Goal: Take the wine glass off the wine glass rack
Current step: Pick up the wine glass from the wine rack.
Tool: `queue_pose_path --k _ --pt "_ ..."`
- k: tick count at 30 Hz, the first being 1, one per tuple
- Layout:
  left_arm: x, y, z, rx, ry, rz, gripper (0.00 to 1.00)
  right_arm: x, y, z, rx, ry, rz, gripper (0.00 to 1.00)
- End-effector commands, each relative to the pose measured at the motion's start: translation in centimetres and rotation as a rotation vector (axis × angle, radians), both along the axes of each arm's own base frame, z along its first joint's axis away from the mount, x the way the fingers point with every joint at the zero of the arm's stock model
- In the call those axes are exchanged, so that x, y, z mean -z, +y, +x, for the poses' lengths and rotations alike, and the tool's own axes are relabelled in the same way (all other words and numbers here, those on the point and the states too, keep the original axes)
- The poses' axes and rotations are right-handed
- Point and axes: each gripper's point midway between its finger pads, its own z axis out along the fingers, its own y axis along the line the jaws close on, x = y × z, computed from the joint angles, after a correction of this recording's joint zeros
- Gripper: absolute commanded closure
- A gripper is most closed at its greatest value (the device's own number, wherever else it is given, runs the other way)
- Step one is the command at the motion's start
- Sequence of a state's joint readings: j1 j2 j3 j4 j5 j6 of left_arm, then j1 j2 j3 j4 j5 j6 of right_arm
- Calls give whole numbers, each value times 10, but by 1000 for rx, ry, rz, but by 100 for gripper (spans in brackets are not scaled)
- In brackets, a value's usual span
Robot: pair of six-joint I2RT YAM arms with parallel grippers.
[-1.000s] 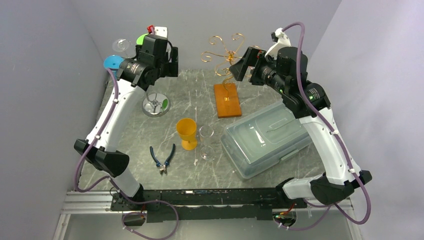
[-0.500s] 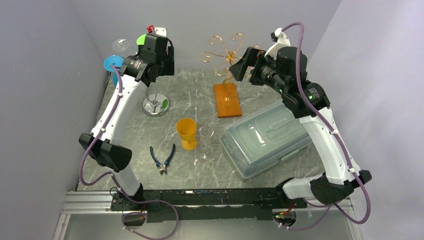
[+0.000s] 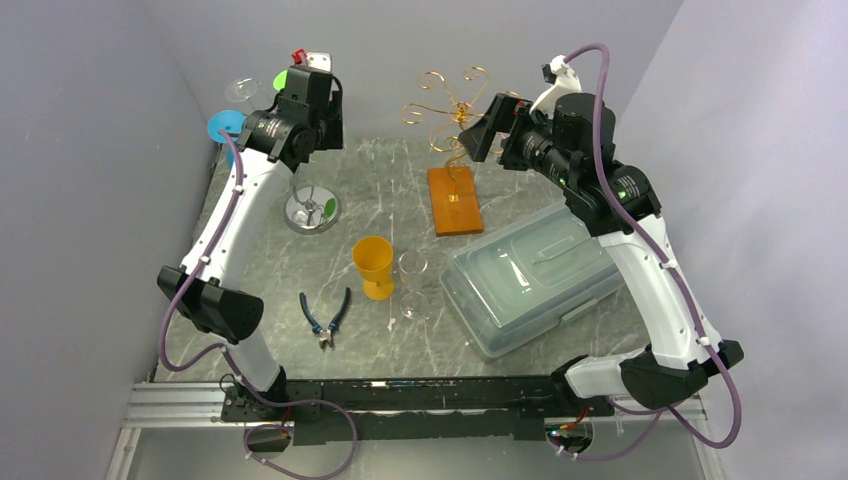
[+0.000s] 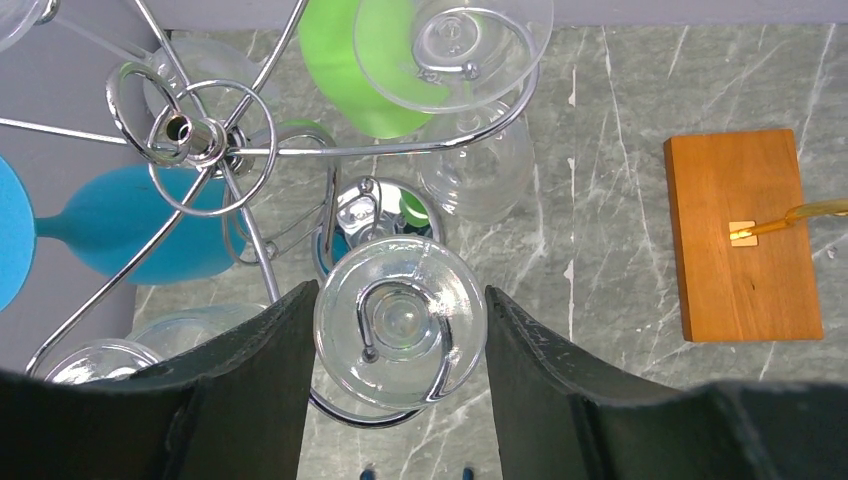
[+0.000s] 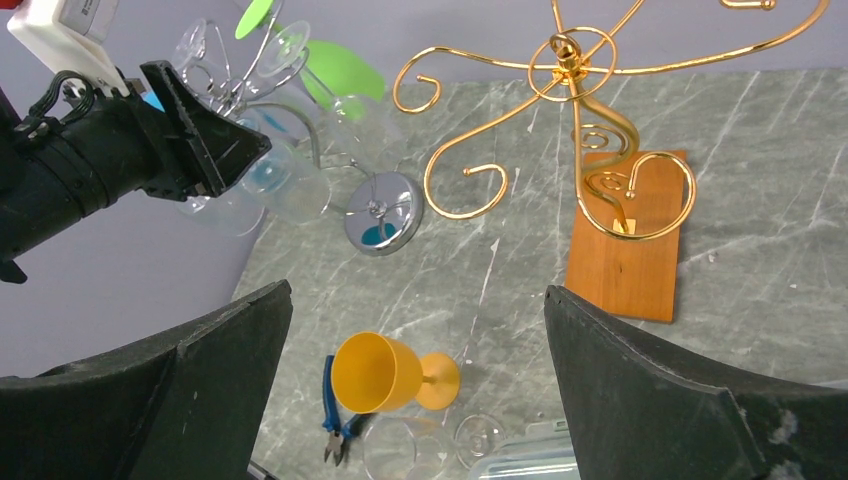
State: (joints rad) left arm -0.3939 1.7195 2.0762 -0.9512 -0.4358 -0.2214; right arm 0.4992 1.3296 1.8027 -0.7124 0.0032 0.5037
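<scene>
Surface: grey marbled table point(image 3: 400, 190), seen from above in the top view.
Room: plain grey-lilac walls close in at the left, back and right of the frame.
Edges: the silver wine glass rack point(image 4: 190, 130) sits in the upper left corner, hard by the left and back walls.
Open room: bare marble shows between the two racks and at the lower left around the pliers point(image 3: 325, 317).
Racks: two, the silver one and a gold rack point(image 3: 445, 105) on a wooden base at upper centre.
Glasses on the silver rack: at least five (one green, one blue, the rest clear); the full count cannot be told.
Glasses on the table: two at centre, a yellow goblet point(image 3: 374, 265) and a clear glass point(image 3: 412, 285).
Other items: one pair of pliers and one lidded clear container point(image 3: 530, 275) at lower right.
Task's thing: the wine glass point(image 4: 400, 335) hangs from the silver rack, its round foot facing the left wrist camera.
Left gripper point(image 4: 400, 290): jaws partway open on either side of that foot; contact cannot be told.
Right gripper point(image 5: 416, 295): spread wide and holding nothing, up beside the gold rack.
</scene>
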Motion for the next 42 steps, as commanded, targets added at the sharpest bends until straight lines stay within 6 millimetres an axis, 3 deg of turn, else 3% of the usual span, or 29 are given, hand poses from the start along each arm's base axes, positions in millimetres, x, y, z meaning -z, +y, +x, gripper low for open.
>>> queue_pose_path --k 1,7,31,42 --pt "-38 -3 1 33 -101 -36 60 -21 -5 -1 19 -57 7 0" --pt "-48 -5 -5 62 -122 -54 71 -20 -4 0 19 -53 10 0" --pt "-64 10 -29 28 -159 -58 79 -13 1 4 8 -35 18 0" --pt "-62 24 -22 -62 -193 -27 81 -11 2 5 6 -31 13 0"
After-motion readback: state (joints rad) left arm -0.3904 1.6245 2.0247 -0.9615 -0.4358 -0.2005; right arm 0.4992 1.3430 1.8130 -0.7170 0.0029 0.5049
